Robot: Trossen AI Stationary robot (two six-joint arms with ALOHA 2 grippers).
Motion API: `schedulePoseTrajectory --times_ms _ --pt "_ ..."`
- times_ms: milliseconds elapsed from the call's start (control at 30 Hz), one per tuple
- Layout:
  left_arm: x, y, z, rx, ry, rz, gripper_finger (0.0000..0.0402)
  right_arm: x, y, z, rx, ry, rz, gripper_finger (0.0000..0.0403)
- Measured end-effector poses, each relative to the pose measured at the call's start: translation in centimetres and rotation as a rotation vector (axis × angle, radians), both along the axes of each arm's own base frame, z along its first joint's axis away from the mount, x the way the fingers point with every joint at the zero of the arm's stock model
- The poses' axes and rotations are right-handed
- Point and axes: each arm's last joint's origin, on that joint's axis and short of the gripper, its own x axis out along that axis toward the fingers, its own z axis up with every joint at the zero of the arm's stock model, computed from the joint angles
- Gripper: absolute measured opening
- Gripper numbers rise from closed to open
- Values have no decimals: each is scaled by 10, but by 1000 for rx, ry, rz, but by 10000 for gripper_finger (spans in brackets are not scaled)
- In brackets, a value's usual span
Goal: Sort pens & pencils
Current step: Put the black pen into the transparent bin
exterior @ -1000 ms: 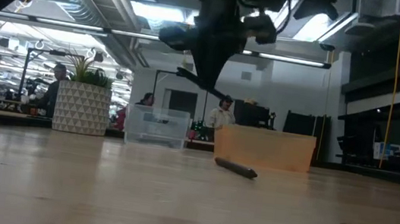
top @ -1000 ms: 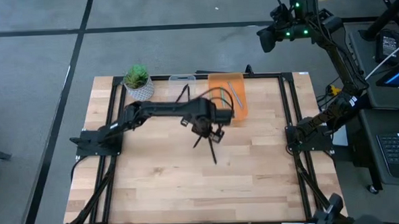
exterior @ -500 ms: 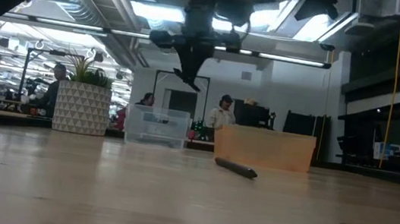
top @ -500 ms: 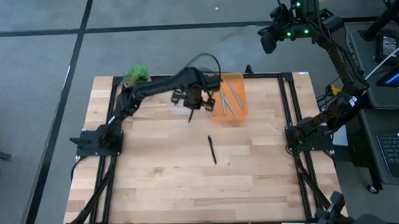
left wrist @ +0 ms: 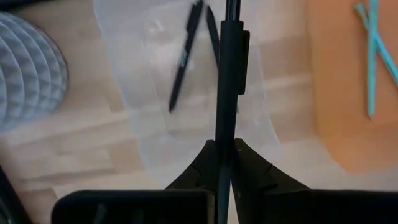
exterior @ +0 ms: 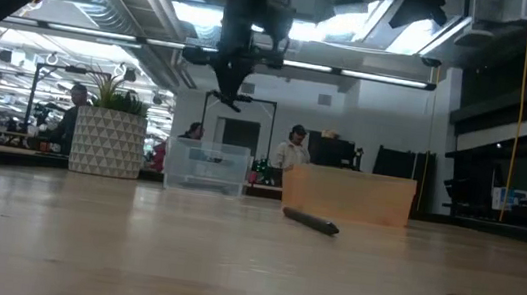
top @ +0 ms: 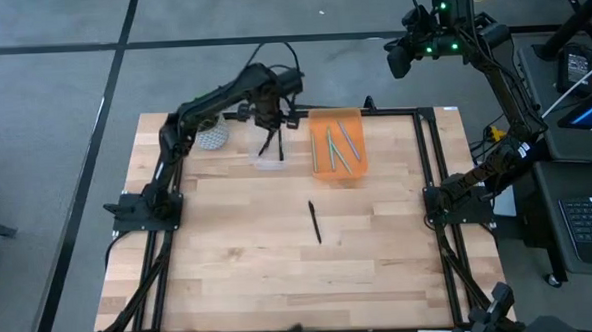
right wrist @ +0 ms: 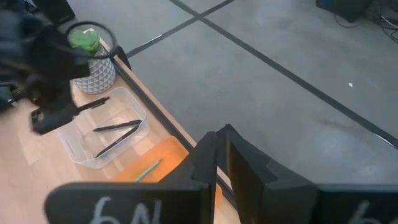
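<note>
While the black pen (left wrist: 229,74) was pinched tight between the left gripper (top: 271,127)'s fingers, it hung right over the clear bin (top: 272,159), which already had two black pens (left wrist: 186,53) lying in it. A second before, that same gripper was down near mid-table, so it had carried the pen up and across to the bin. That looked like a drop about to happen, not done yet. The teal pencils (top: 340,144) sat in the orange bin (top: 337,166) just beside the clear one. One more black pen (top: 314,222) lay alone on the table (top: 230,259), well apart from both bins, so I'd guess that was next. The right gripper (right wrist: 222,158) was parked way up off the table, fingers closed on nothing.
</note>
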Motion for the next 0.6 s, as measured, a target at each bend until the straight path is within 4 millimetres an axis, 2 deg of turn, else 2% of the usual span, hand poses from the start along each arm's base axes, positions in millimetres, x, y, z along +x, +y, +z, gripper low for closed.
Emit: schedulePoseTrajectory --times_ms 167,300,433,600 --pt "-11 21 -3 10 -2 5 14 0 0 0 1 -1 -1 39" --pt "-7 32 -9 38 -35 -19 14 0 0 0 2 -2 -2 39" --pt "-3 40 -25 27 -45 -38 14 0 0 0 2 -2 -3 39" --pt "-4 46 -57 -18 -38 -45 14 0 0 0 1 -4 -2 39"
